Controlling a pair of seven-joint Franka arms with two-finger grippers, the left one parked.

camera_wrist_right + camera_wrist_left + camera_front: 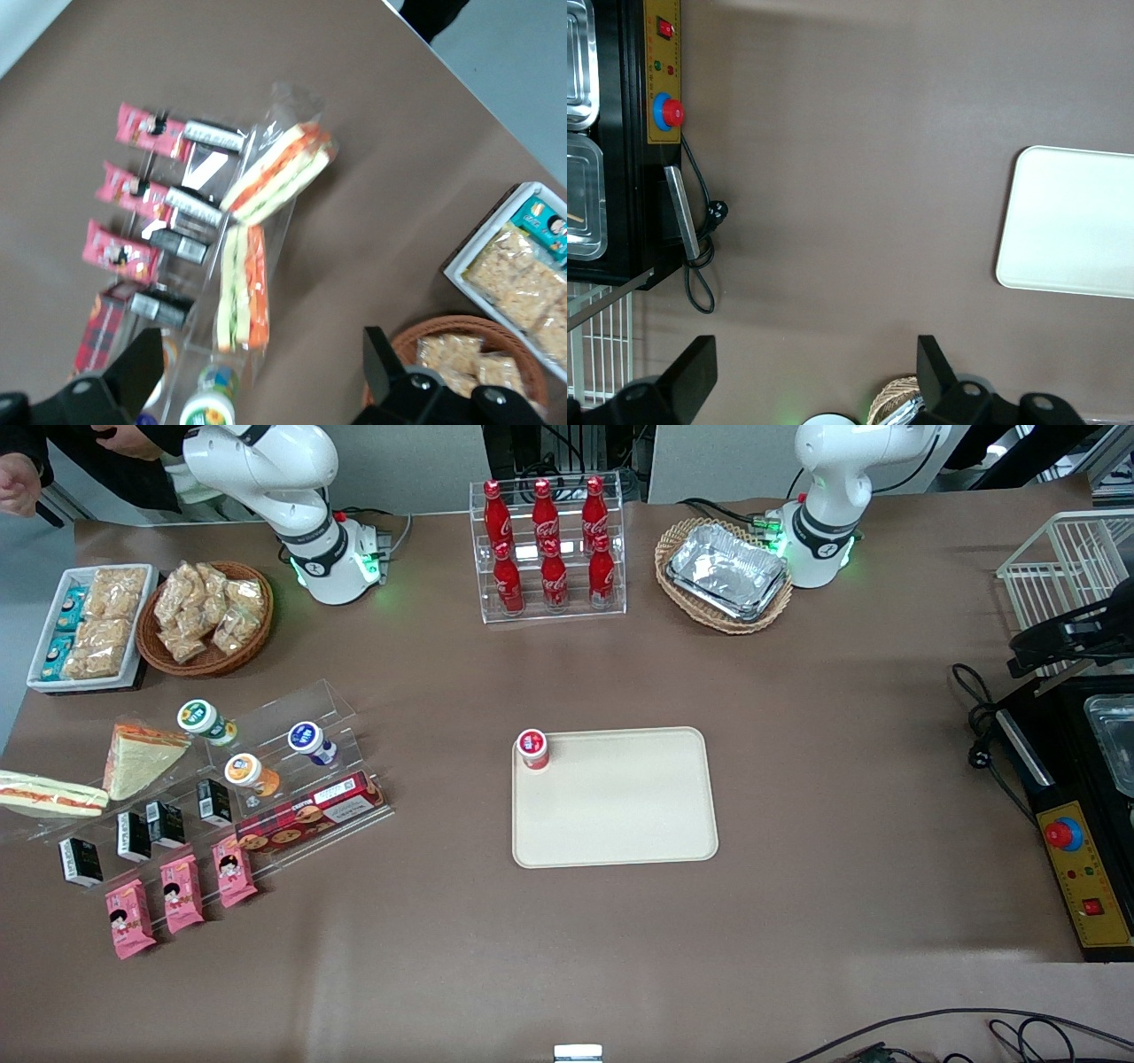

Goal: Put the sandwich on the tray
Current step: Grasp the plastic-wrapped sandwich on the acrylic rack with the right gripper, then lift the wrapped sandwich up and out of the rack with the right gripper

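The sandwich (49, 795) lies side-on in clear wrap, two pale slices with a red-orange stripe, at the working arm's end of the table. In the right wrist view the sandwich (279, 173) lies apart from my gripper (261, 354). The gripper hangs well above the table, open, with nothing between its dark fingers (142, 367). It is out of the front view. The cream-beige tray (620, 815) sits at mid-table, and its edge (1072, 221) shows in the left wrist view. No sandwich lies on it.
A red-lidded bottle (532, 747) stands on a tray corner. A triangular sandwich (142, 757), small bottles (204, 719), black cartons, a biscuit box (310, 819) and pink packets (182, 890) crowd the clear display stand. Snack basket (205, 615), cola rack (549, 545) and foil trays (726, 571) stand farther from the camera.
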